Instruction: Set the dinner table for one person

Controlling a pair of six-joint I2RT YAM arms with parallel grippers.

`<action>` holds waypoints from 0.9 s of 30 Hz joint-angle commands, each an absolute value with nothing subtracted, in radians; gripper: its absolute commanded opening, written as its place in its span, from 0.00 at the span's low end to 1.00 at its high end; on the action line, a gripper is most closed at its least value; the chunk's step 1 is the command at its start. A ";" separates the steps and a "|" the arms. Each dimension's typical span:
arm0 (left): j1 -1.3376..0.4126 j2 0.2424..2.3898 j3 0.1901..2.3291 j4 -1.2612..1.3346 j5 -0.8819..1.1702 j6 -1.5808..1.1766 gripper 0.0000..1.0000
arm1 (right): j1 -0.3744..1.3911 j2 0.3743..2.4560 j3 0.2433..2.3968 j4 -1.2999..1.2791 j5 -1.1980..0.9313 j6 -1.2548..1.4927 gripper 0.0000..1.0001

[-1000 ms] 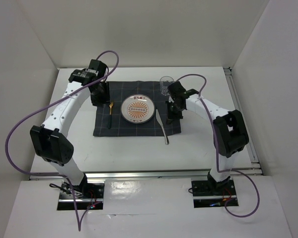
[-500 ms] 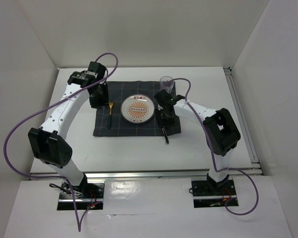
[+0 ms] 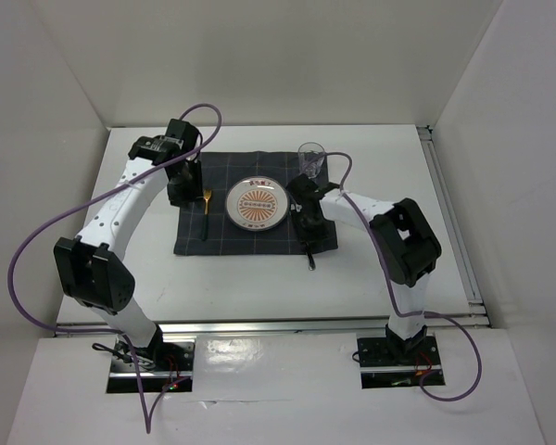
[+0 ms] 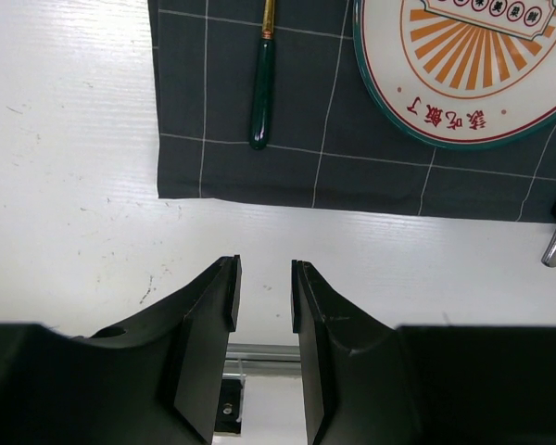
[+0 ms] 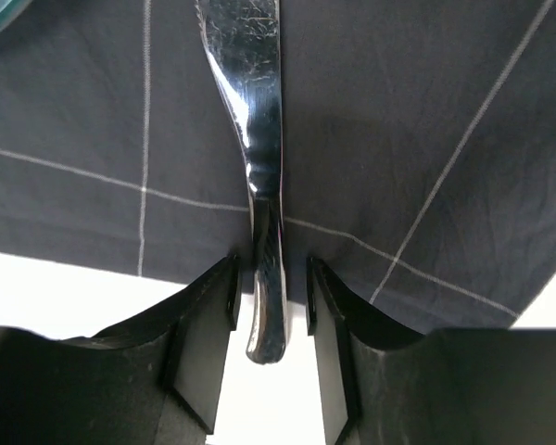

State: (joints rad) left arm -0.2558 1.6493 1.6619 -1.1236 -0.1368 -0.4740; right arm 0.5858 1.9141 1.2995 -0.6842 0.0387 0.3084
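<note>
On the white dinner table [image 3: 371,269] lies a dark checked placemat [image 3: 255,232] with a sunburst plate [image 3: 257,203] at its middle. A green-handled fork [image 3: 206,215] lies left of the plate. To the plate's right is a steel knife [image 5: 259,111], its handle end [image 3: 309,260] past the mat's near edge. My right gripper [image 5: 271,287] is open and low over the knife. Its fingers straddle the handle with a gap on each side. My left gripper [image 4: 263,283] is open and holds nothing, above bare table just off the mat's left near corner.
A clear drinking glass [image 3: 310,159] stands at the mat's far right corner, close behind my right arm. White walls enclose the table on three sides. A metal rail [image 3: 445,213] runs along the right edge.
My right gripper has come down over the knife and gone from shut to open. The left arm has barely moved.
</note>
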 commanded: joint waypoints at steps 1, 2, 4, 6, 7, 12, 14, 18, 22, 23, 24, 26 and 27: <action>-0.256 1.612 1.655 -1.114 -0.143 -0.469 0.46 | 0.603 1.925 1.285 -0.635 0.058 0.295 0.45; -0.256 1.612 1.655 -1.114 -0.143 -0.469 0.46 | 0.603 1.936 1.285 -0.635 0.058 0.295 0.43; -0.256 1.612 1.655 -1.114 -0.143 -0.469 0.46 | 0.613 1.945 1.276 -0.635 0.067 0.295 0.40; -0.256 1.612 1.646 -1.114 -0.143 -0.469 0.46 | 0.623 1.956 1.276 -0.626 0.095 0.304 0.33; -0.256 1.612 1.646 -1.114 -0.143 -0.469 0.46 | 0.623 1.956 1.276 -0.626 0.104 0.313 0.29; -0.256 1.603 1.646 -1.114 -0.143 -0.469 0.46 | 0.643 1.918 1.308 -0.679 0.126 0.313 0.13; -0.256 1.603 1.646 -1.114 -0.143 -0.469 0.46 | 0.643 1.898 1.342 -0.701 0.126 0.313 0.13; -0.256 1.603 1.655 -1.123 -0.143 -0.469 0.46 | 0.634 1.871 1.399 -0.768 0.126 0.282 0.12; -0.256 1.603 1.666 -1.123 -0.143 -0.469 0.46 | 0.614 1.836 1.424 -0.808 0.126 0.282 0.12; -0.256 1.603 1.666 -1.123 -0.143 -0.469 0.46 | 0.614 1.827 1.424 -0.808 0.126 0.282 0.12; -0.256 1.603 1.666 -1.123 -0.143 -0.469 0.46 | 0.614 1.827 1.424 -0.808 0.126 0.282 0.12; -0.256 1.603 1.666 -1.123 -0.143 -0.469 0.46 | 0.592 1.806 1.413 -0.808 0.126 0.282 0.12; -0.256 1.603 1.666 -1.123 -0.143 -0.469 0.46 | 0.583 1.805 1.413 -0.808 0.115 0.296 0.12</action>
State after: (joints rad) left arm -0.2558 1.6436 1.6489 -1.1225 -0.1371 -0.4740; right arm 0.6094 1.8729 1.3754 -0.7837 0.1146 0.2935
